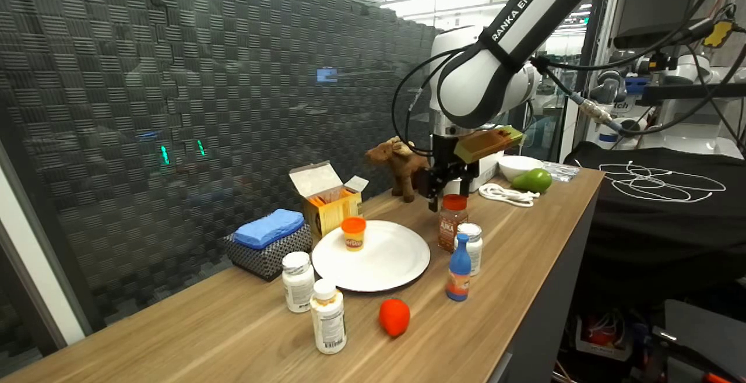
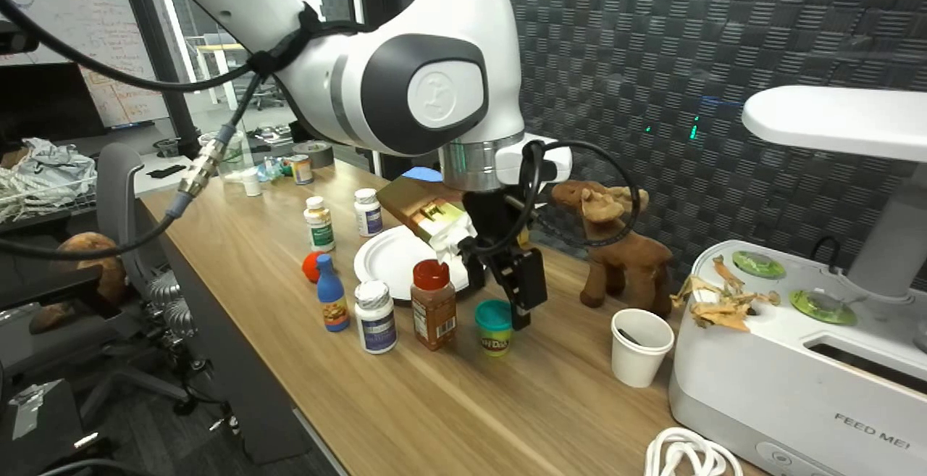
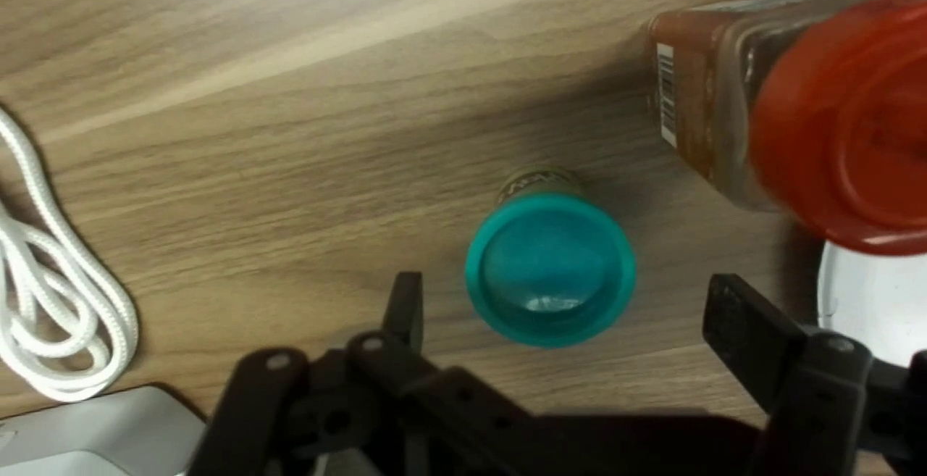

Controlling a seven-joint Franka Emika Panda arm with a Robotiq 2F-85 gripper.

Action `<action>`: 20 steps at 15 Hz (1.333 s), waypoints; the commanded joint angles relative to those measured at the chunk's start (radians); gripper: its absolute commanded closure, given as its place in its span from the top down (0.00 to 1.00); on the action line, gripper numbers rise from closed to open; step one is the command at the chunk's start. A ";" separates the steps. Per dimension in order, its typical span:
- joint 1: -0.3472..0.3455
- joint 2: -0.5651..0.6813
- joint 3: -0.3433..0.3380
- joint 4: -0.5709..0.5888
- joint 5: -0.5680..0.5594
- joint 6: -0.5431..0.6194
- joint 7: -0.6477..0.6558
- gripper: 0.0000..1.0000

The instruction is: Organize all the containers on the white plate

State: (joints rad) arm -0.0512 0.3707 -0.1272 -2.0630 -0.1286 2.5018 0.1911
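Observation:
My gripper (image 3: 563, 302) is open. Between its spread fingers shows the teal-lidded tub (image 3: 550, 269), with a gap on either side; the tub stands upright on the table. A red-capped spice jar (image 2: 434, 303) stands close by, beside a white bottle (image 2: 375, 316) and a blue bottle (image 1: 459, 269). On the white plate (image 1: 384, 266) sits an orange-lidded tub (image 1: 353, 233), towards the carton side. Two more white bottles stand off the plate: a wide one (image 1: 298, 282) near its rim and a slimmer one (image 1: 328, 317) farther out. In an exterior view the gripper hides the teal-lidded tub.
A red fruit-like object (image 1: 394, 317) lies near the slim bottle. Behind the plate are an open carton (image 1: 335, 208) and a blue cloth (image 1: 269, 228) on a dark box. A toy moose (image 2: 615, 251), paper cup (image 2: 640, 349), white machine (image 2: 797, 382) and white cord (image 2: 688, 453) are nearby.

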 commanded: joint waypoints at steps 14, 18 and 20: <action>-0.006 0.008 -0.005 0.060 0.056 -0.037 -0.006 0.27; 0.047 -0.005 0.006 0.130 -0.007 -0.104 -0.001 0.27; 0.080 0.009 0.017 0.168 -0.051 -0.126 -0.006 0.27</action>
State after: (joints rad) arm -0.0188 0.3809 -0.1192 -1.9486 -0.1193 2.4277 0.1751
